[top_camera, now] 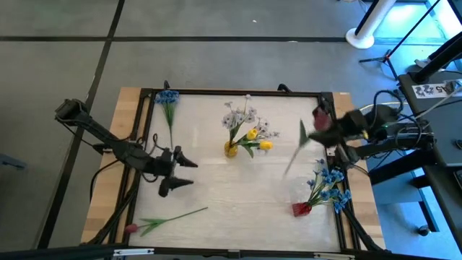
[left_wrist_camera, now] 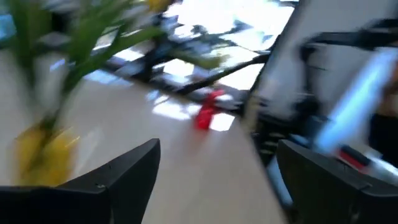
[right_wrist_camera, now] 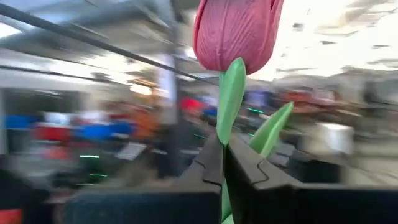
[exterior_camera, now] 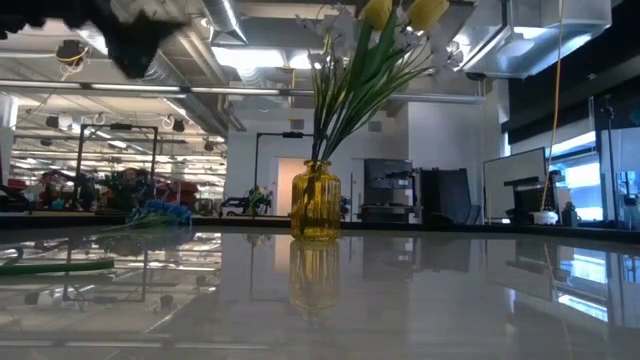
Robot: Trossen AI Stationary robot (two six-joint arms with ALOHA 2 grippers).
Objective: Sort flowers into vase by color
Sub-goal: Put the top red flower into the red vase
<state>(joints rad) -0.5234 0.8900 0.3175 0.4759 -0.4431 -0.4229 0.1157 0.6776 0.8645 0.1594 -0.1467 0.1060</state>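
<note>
My right gripper [top_camera: 323, 124] is up over the table's far right, shut on a red-pink tulip [right_wrist_camera: 234, 30]. My left gripper [top_camera: 180, 173] hovers open at the left with nothing between its fingers [left_wrist_camera: 118, 180]. A yellow vase [top_camera: 231, 149] at the table's middle holds white-lavender and yellow flowers [top_camera: 245, 123]. A red vase [top_camera: 301, 209] at the near right holds blue flowers [top_camera: 328, 184]. One blue flower [top_camera: 168, 99] lies flat at the far left. A red-pink flower [top_camera: 170, 217] lies flat at the near left. My right gripper pinches the tulip's green stem [right_wrist_camera: 225, 134] between its two fingers, a little below the head. The head stands up beyond the fingertips, and a leaf [right_wrist_camera: 270, 127] sticks out beside them. The rest of the stem [top_camera: 292, 155] trails away, blurred, clear of the table.
A black frame [top_camera: 238, 92] runs around the tabletop. The open stretch of white top lies between the yellow vase and the near edge. In the low view the yellow vase [exterior_camera: 315, 200] stands mid-table, with the blue flower [exterior_camera: 160, 213] lying far left.
</note>
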